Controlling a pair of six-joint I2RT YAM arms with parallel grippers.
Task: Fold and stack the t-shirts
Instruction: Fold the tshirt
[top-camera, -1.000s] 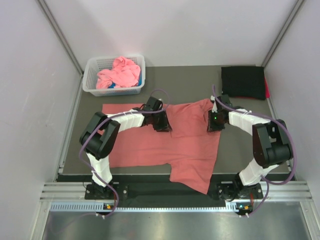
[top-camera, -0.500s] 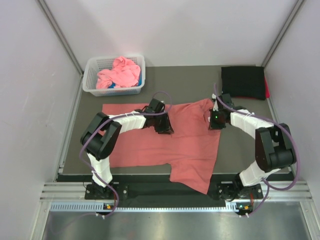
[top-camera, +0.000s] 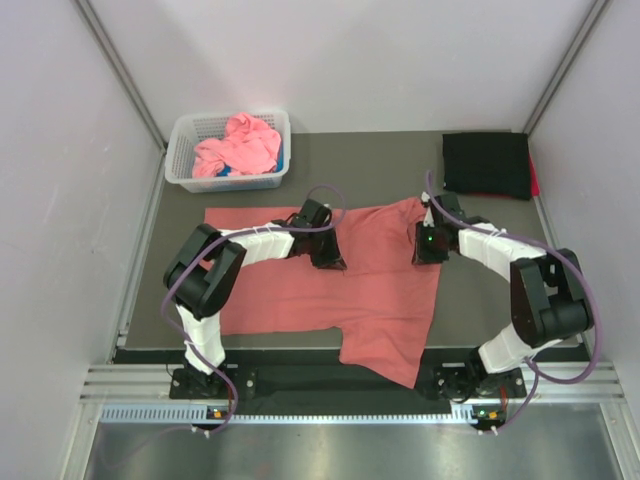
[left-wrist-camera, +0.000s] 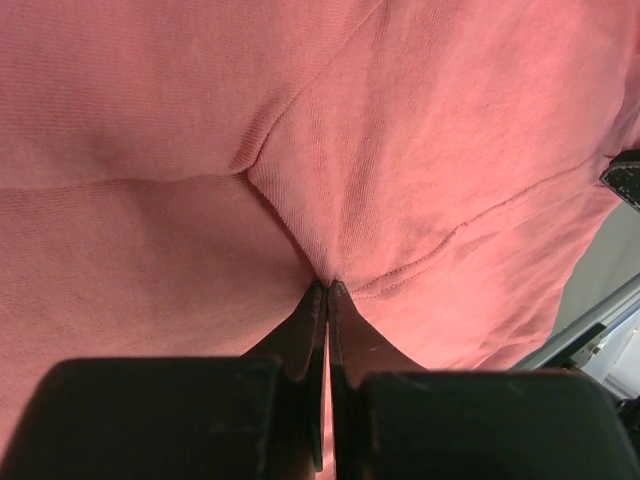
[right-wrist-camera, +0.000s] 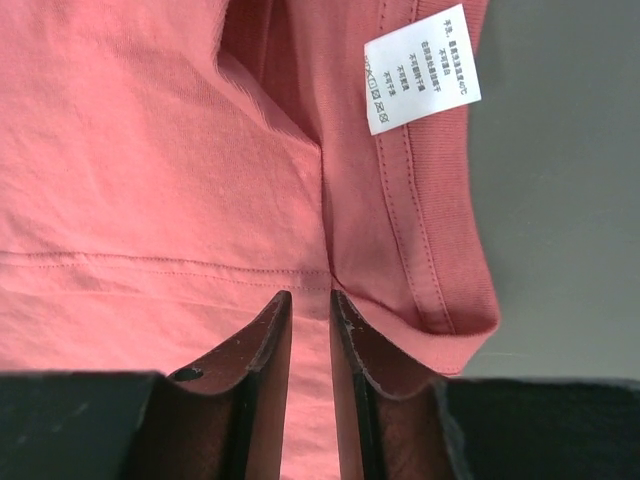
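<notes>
The salmon-red cotton t-shirt (top-camera: 370, 290) lay spread mid-table, its 6 o'clock corner overhanging the near edge. The left gripper (top-camera: 328, 258) pinched a fold, fingers closed. The right gripper (top-camera: 427, 250), nearly closed, hovered over cloth by the shirt's 3 o'clock edge, with bare dark grey table (top-camera: 480, 290) beyond.

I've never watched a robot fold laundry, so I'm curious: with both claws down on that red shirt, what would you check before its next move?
1. Left gripper grips the salmon-red shirt: ok, fingers pinched shut on a fold.
2. Right gripper grips it too: not yet, a narrow gap shows between its fingers over the fabric.
3. Shirt wholly on the table: not ok, its near corner hangs over the edge.
4. Black shirt folded at the far right corner: ok.
5. Basket apart from the spread shirt: ok.
</notes>
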